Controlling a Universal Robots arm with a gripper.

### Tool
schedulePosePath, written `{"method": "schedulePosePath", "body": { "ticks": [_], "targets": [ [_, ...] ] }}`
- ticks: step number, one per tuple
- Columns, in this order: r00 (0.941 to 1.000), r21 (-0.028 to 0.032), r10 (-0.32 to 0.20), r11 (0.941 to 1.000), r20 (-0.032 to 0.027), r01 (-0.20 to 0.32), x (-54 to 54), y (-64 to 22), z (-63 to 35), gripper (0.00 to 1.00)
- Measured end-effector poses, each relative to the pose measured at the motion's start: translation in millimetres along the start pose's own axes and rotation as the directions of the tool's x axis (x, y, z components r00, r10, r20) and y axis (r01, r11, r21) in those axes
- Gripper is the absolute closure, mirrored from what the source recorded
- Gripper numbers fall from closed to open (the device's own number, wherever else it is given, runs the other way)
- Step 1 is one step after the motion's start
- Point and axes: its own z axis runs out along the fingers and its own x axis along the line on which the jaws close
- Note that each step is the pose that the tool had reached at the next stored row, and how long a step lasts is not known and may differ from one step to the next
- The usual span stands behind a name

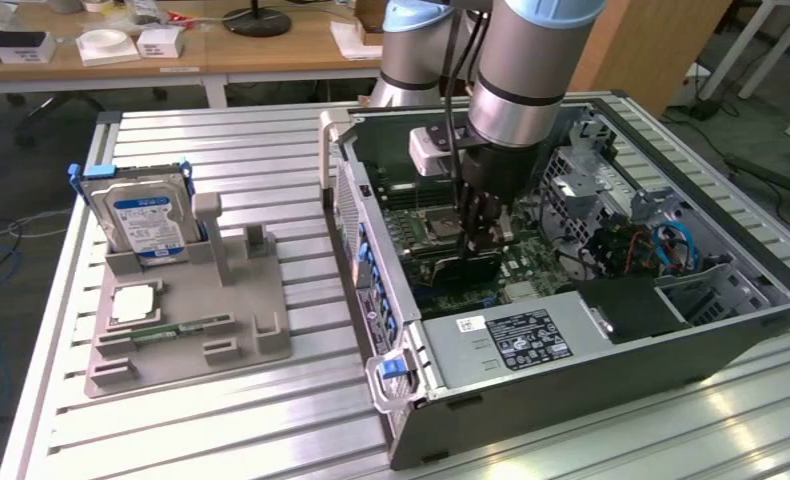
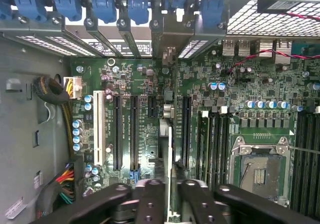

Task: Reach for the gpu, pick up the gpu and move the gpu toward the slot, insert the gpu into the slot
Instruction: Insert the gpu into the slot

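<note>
Black fingers (image 2: 169,191) upright over motherboard (image 2: 150,124), clamped on gpu (image 2: 170,149).

Arm (image 1: 522,80) reaches down into open computer case (image 1: 715,320) lying on slatted table (image 1: 235,420); gripper (image 1: 479,245) holds dark gpu (image 1: 465,265) upright against motherboard (image 1: 409,205); on the exterior view's left, grey fixture (image 1: 195,340) carries blue-labelled hard drive (image 1: 142,215).

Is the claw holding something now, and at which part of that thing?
The claw holds the gpu by its upper edge. The card stands on edge over the motherboard, inside the computer case.
</note>
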Motion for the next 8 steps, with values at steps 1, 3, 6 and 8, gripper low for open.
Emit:
{"method": "schedulePosePath", "body": {
  "ticks": [1, 3, 6, 8],
  "targets": [
    [1.0, -0.0001, 0.0, 1.0, 0.0, 0.0, 0.0, 0.0, 0.0, 0.81],
    [1.0, -0.0001, 0.0, 1.0, -0.0001, 0.0, 0.0, 0.0, -0.1, 0.9],
    [1.0, 0.0, 0.0, 1.0, -0.0001, 0.0, 0.0, 0.0, -0.1, 0.9],
    [1.0, -0.0001, 0.0, 1.0, -0.0002, 0.0, 0.0, 0.0, -0.1, 0.9]
  ]
}}
